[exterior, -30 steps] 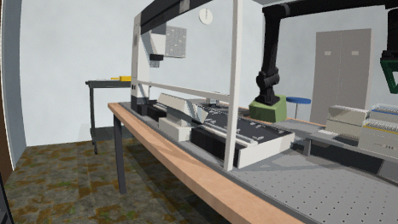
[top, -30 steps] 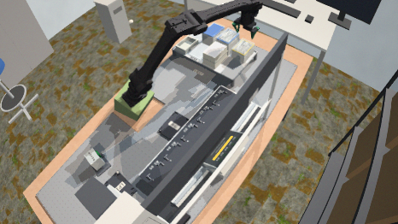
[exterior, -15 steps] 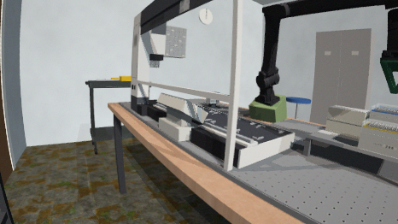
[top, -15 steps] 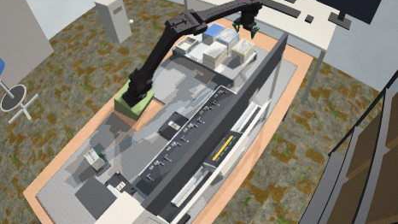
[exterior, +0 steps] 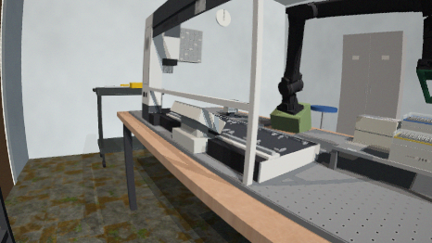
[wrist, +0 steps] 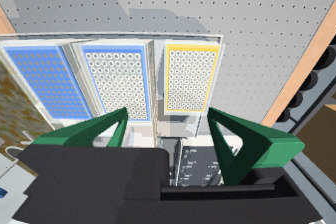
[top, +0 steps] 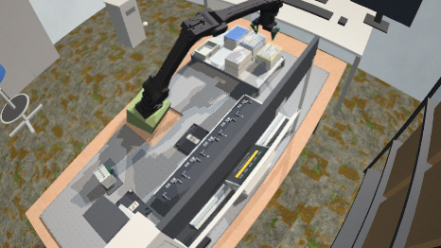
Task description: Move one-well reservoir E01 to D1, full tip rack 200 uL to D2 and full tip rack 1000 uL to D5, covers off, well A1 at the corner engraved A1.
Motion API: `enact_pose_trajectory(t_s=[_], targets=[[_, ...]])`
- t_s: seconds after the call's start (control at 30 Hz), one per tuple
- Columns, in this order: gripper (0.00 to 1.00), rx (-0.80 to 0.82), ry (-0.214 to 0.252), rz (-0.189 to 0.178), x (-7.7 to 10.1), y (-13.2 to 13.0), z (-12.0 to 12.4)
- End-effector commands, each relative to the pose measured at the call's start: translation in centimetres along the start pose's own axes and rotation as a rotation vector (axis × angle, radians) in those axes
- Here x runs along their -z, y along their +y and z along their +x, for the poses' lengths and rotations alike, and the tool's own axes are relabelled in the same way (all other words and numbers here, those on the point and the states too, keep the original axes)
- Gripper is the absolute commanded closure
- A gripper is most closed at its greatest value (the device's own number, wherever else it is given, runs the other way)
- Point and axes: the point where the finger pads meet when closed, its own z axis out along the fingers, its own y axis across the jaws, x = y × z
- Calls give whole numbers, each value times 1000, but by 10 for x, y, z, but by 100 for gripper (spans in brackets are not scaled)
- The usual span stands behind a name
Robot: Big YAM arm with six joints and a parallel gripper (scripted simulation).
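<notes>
My gripper (top: 265, 31) (wrist: 167, 111) is open and empty, hanging high over the far end of the SHELF (top: 215, 62). In the wrist view three covered tip racks lie below it side by side. The left rack (wrist: 45, 80) (top: 236, 33) shows its blue plate with dark holes. The middle blue-rimmed rack (wrist: 117, 80) (top: 252, 41) shows pale rings. The yellow-rimmed rack (wrist: 191, 75) (top: 270, 52) (exterior: 412, 145) shows pale rings too. The open one-well reservoir (top: 206, 48) stands at the SHELF's near left corner. The deck positions (top: 213, 147) carry nothing.
Stacked pale blocks (top: 238, 60) (exterior: 376, 131) stand on the SHELF in front of the racks. The liquid handler's dark frame (top: 265, 114) runs along the right of the deck. The arm's green base (top: 148, 111) sits mid-table. A small box with a green button (top: 105, 175) stands at the near left.
</notes>
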Motion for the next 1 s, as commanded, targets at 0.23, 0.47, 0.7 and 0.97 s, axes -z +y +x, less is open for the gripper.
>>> enact_pose_trajectory(t_s=[0.23, 0.47, 0.7, 0.97], targets=[[0, -27, -52, 7, 22, 49, -8], [0, -52, -91, 8, 37, 62, -21], [0, -35, -55, 5, 25, 65, -11], [0, -35, -55, 5, 25, 65, -11]])
